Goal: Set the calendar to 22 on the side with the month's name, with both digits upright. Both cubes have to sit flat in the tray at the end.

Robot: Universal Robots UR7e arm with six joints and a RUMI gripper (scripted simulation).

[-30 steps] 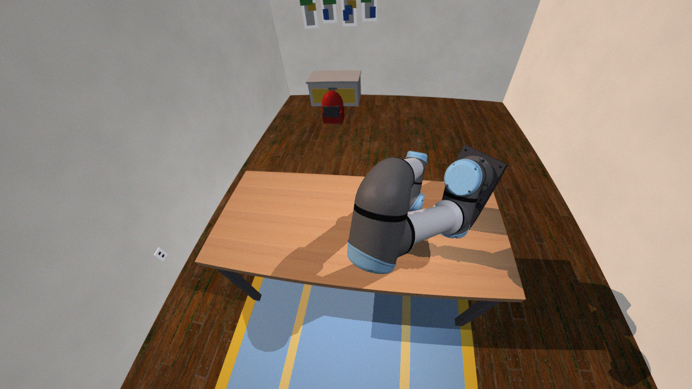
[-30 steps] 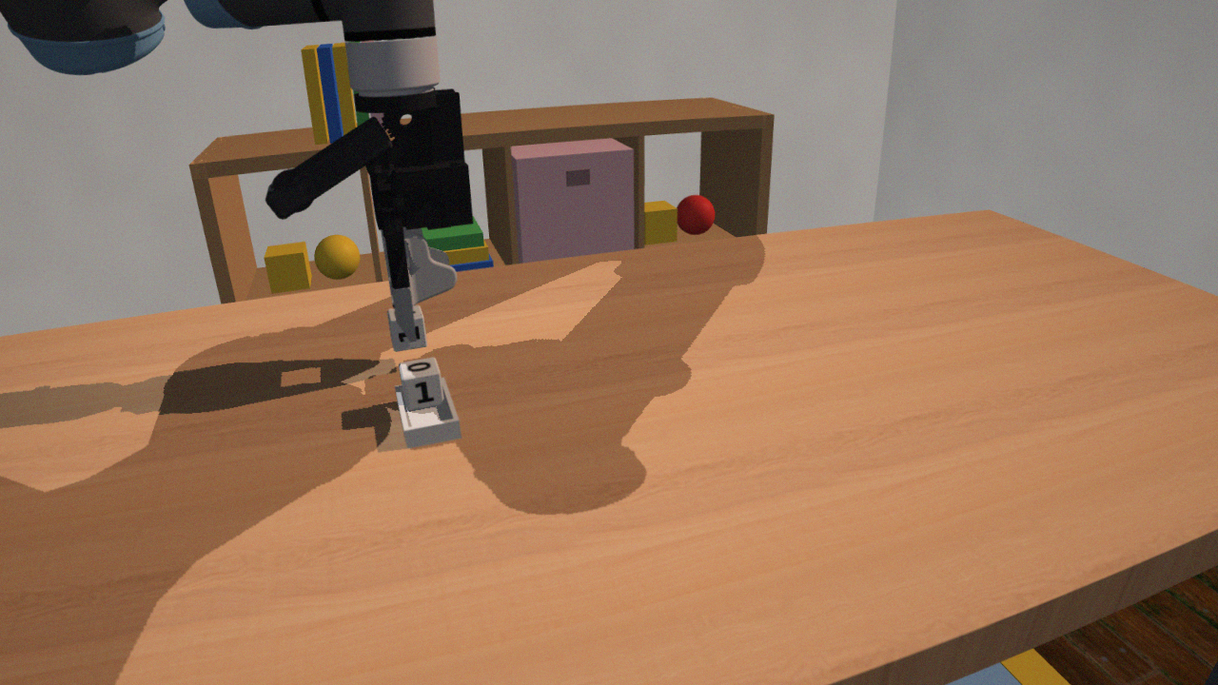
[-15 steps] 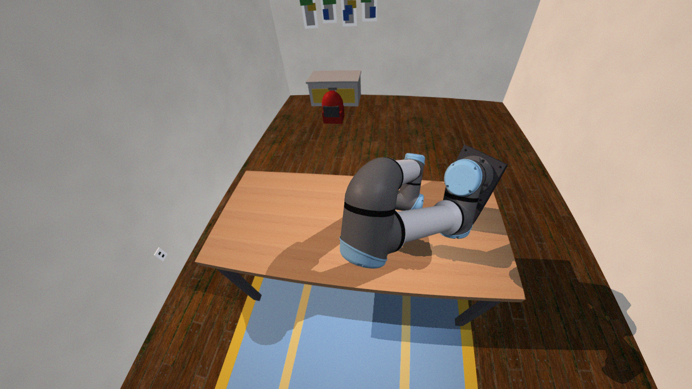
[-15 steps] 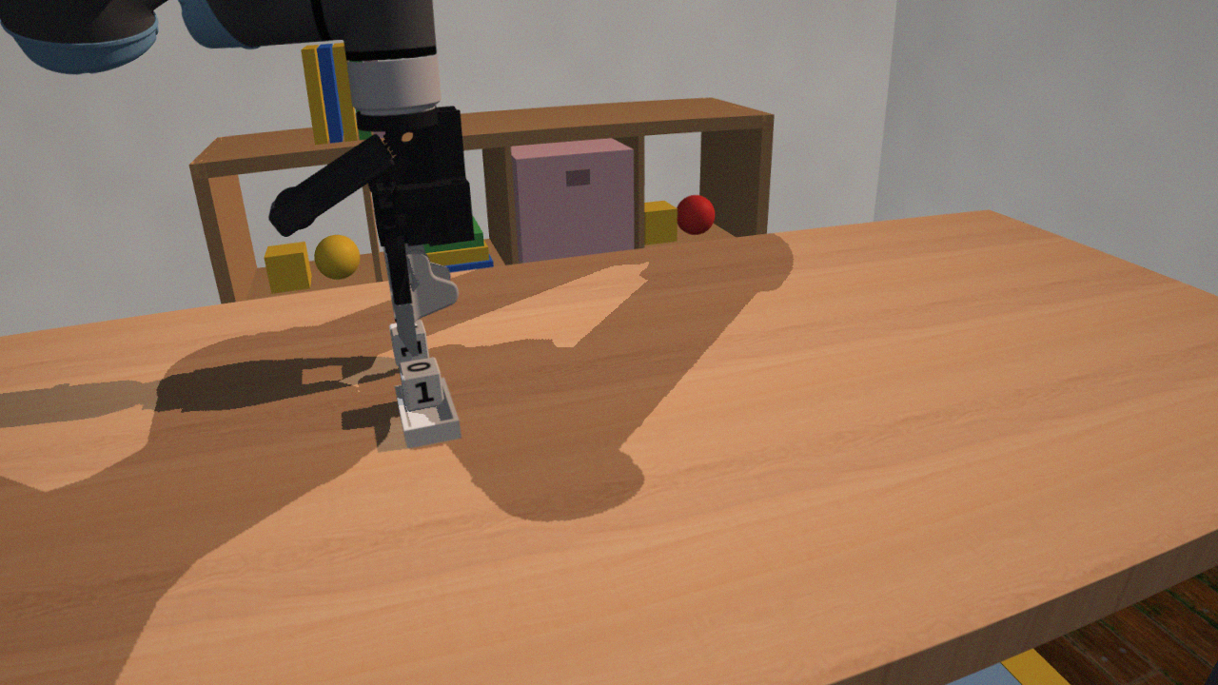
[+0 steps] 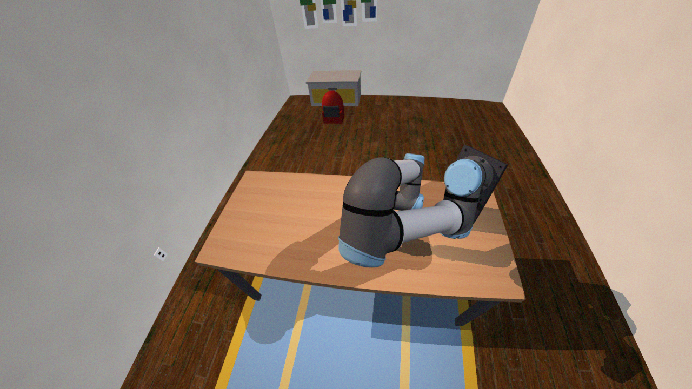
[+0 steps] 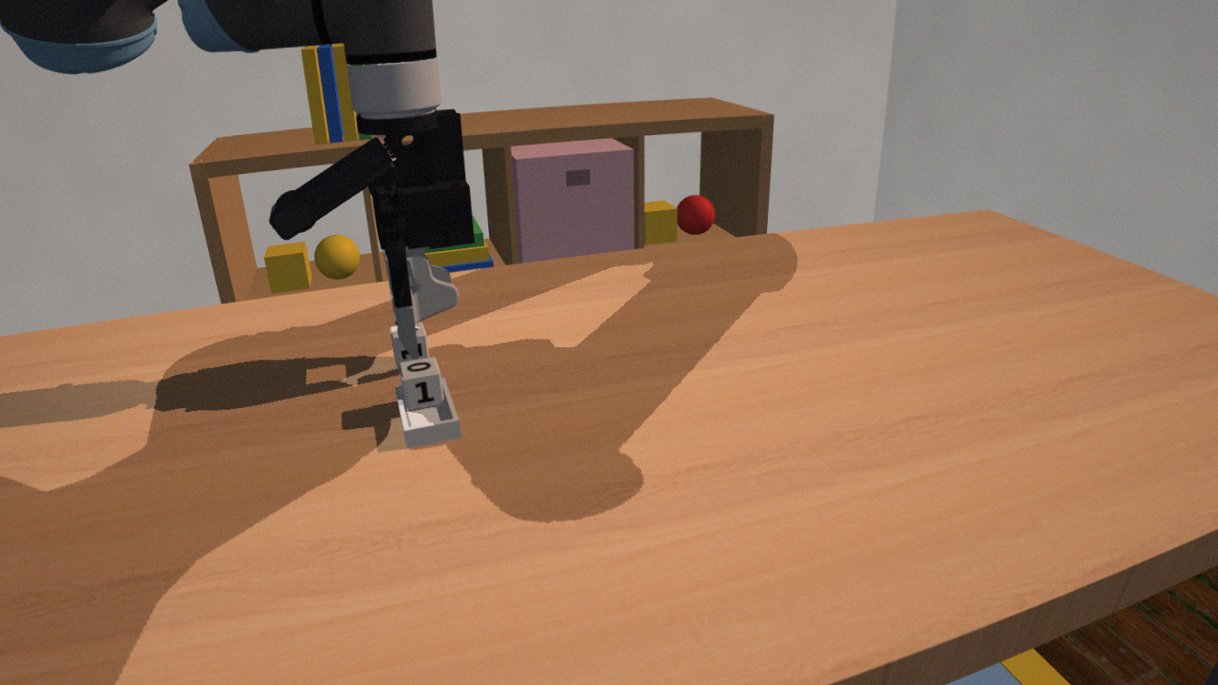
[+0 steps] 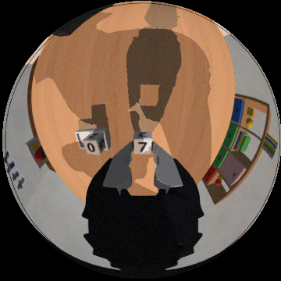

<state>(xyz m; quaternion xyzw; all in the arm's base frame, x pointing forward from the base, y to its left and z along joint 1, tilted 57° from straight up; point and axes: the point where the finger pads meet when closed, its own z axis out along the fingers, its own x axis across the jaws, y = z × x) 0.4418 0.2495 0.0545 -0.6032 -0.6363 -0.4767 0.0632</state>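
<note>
You have one cube (image 7: 143, 146) pinched in the nearly closed gripper (image 7: 143, 156), hanging just behind the tray (image 6: 430, 425) — a 7 faces the wrist camera. The other cube (image 6: 422, 381) sits in the tray showing 1. No 2 faces out yet; both cubes need turning and seating.

The gripper (image 7: 143, 153) is clamped on a white cube (image 7: 143, 145) whose camera-facing side reads 7. To the left of this held cube, apart from it, a second cube (image 7: 94, 143) showing 0 sits in the tray (image 7: 80, 137) on the wooden surface (image 7: 78, 70).
</note>
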